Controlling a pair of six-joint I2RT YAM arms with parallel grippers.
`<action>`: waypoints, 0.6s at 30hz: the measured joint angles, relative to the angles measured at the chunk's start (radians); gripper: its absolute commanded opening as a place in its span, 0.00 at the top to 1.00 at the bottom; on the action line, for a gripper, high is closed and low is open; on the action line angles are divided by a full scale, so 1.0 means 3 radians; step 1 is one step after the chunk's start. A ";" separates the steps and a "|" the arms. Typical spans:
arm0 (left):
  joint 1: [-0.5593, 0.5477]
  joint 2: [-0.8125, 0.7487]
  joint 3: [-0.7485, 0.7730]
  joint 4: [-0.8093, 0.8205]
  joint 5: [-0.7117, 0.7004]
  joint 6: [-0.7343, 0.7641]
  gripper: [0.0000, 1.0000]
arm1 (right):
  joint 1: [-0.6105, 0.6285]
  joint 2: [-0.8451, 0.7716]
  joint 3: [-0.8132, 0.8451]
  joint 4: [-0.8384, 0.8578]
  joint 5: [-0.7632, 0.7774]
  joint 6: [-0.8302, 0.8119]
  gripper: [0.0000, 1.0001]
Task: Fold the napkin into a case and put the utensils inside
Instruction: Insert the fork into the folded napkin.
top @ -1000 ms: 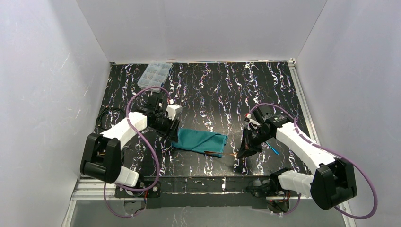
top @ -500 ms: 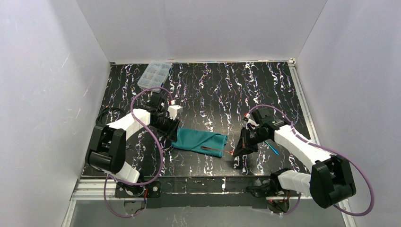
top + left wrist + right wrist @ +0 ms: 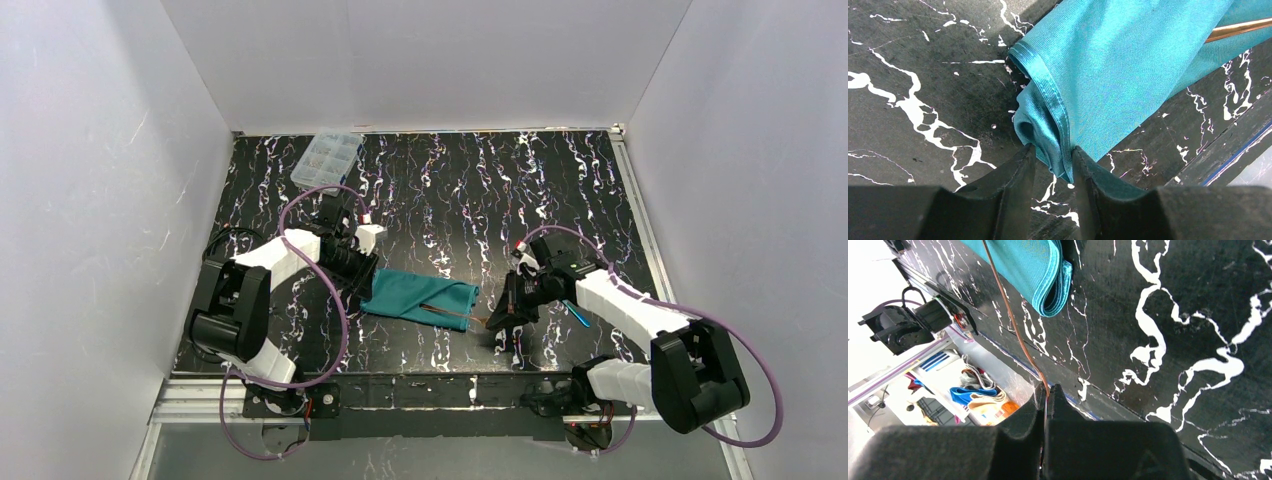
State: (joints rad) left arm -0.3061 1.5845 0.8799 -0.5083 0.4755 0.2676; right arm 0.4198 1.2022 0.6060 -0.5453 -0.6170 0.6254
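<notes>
- The right pincer (image 3: 497, 320), nearest the arm bases, is clamped tight on the end of a thin copper-toned utensil (image 3: 1013, 325); holding it by the very end probably lets the free length be fed ahead without the fingers meeting cloth
- The utensil's long axis runs straight out from those fingertips, leftward and slightly away, pointing at the case (image 3: 420, 297); its far tip lies over the cloth, but I cannot tell whether it is under a layer or only on top
- The case lies flat on the dark marbled table (image 3: 450, 190), between the two pincers, its long axis running from one to the other; a thick folded end faces the right pincer, just beside the utensil's shaft
- The left pincer (image 3: 1050, 167) is at the opposite end, its fingers (image 3: 1015, 172) closing on the bunched, hemmed corner of the cloth; my guess is that this will pin the case so it will not slide as the utensil pushes in
- A thin blue piece (image 3: 579, 314), likely another utensil, lies behind the right pincer beside its forearm, angled away and to the left
- A clear plastic box (image 3: 327, 158) sits well beyond the left pincer, near the back wall
</notes>
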 measured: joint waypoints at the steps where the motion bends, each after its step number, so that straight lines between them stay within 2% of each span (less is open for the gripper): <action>1: 0.0000 0.0000 0.0000 0.0000 -0.0006 0.0008 0.69 | 0.0000 0.0008 -0.0025 0.0050 -0.0011 0.0013 0.99; 18: -0.0013 0.0104 0.0045 -0.0058 -0.0055 0.0098 0.74 | 0.0000 0.0193 -0.0313 0.0880 -0.0178 0.0254 0.99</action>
State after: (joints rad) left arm -0.3099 1.6157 0.8932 -0.5259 0.4591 0.2970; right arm 0.4198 1.2602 0.5121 -0.2813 -0.6704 0.7017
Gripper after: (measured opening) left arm 0.269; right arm 0.043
